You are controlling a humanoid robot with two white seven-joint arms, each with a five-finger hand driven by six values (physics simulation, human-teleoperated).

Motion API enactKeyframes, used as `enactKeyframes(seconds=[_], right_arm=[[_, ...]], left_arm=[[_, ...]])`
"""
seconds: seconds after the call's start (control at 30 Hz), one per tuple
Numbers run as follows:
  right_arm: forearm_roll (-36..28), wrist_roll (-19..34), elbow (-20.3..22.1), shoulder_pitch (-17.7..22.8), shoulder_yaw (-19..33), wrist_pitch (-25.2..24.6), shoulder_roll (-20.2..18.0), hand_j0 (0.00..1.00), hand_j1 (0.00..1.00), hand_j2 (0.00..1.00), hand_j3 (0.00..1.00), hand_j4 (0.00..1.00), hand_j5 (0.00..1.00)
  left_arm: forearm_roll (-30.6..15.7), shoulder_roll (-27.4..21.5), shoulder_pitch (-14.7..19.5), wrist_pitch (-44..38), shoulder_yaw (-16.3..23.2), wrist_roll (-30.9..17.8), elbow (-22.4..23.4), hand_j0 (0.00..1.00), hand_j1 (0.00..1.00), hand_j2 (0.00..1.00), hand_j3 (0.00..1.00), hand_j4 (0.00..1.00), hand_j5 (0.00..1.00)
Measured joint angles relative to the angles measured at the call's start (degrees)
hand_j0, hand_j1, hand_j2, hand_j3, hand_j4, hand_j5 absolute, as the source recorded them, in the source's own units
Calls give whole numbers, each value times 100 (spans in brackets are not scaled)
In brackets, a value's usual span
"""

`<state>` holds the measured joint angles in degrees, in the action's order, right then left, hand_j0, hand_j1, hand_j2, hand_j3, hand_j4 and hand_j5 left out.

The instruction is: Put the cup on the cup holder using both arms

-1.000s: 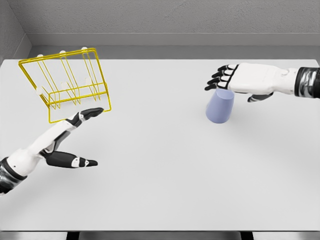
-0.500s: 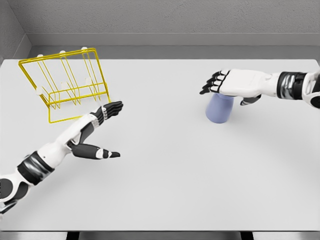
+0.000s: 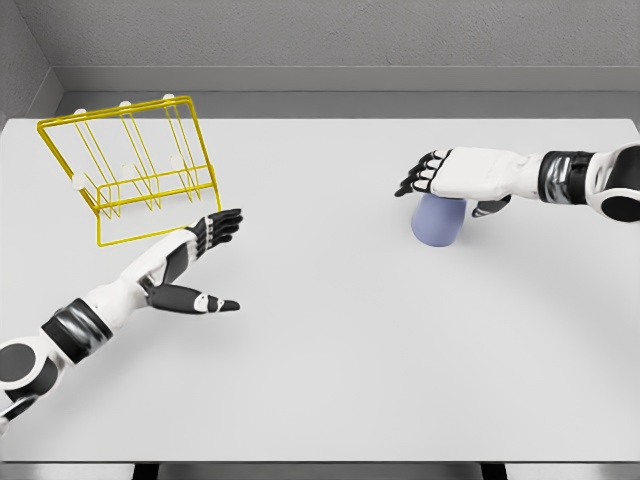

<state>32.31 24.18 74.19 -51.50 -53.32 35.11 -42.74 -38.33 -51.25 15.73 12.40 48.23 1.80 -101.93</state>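
Hovering flat, palm down, directly over a pale lavender-blue tapered cup [image 3: 439, 220] standing on the white table [image 3: 330, 360]: the right hand [image 3: 455, 175], fingers extended and gripping nothing. Reaching with fingers spread wide, thumb apart, just beside the yellow wire cup holder [image 3: 130, 165] at far left: the left hand [image 3: 190, 260], empty.

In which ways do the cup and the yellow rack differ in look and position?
The cup is solid and pale blue; the rack is open yellow wire. The cup sits right of the table's middle, under the right hand; the rack stands at the far left, beyond the left hand. Both rest on the white table.
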Motion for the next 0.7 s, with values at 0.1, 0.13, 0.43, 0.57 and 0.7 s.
enactKeyframes(seconds=[0.1,0.13,0.43,0.57,0.7], right_arm=[[21,0,10,0,0,0,4,85,85,85,85,85,85],[33,1,12,0,0,0,5,83,83,83,83,83,83],[168,-7,25,0,10,-12,5,63,63,63,63,63,63],[192,-9,29,-9,11,-9,6,61,61,61,61,61,61],[212,-1,35,-18,14,-3,7,56,56,56,56,56,56]], left_arm=[[-146,43,18,-87,-3,3,14,100,100,100,100,100,100],[-175,59,18,-103,-3,3,21,100,100,100,100,100,100],[-232,174,26,-311,20,4,241,100,100,100,100,100,100],[-233,216,26,-335,21,4,278,100,100,100,100,100,100],[-232,236,18,-341,22,4,287,100,100,100,100,100,100]])
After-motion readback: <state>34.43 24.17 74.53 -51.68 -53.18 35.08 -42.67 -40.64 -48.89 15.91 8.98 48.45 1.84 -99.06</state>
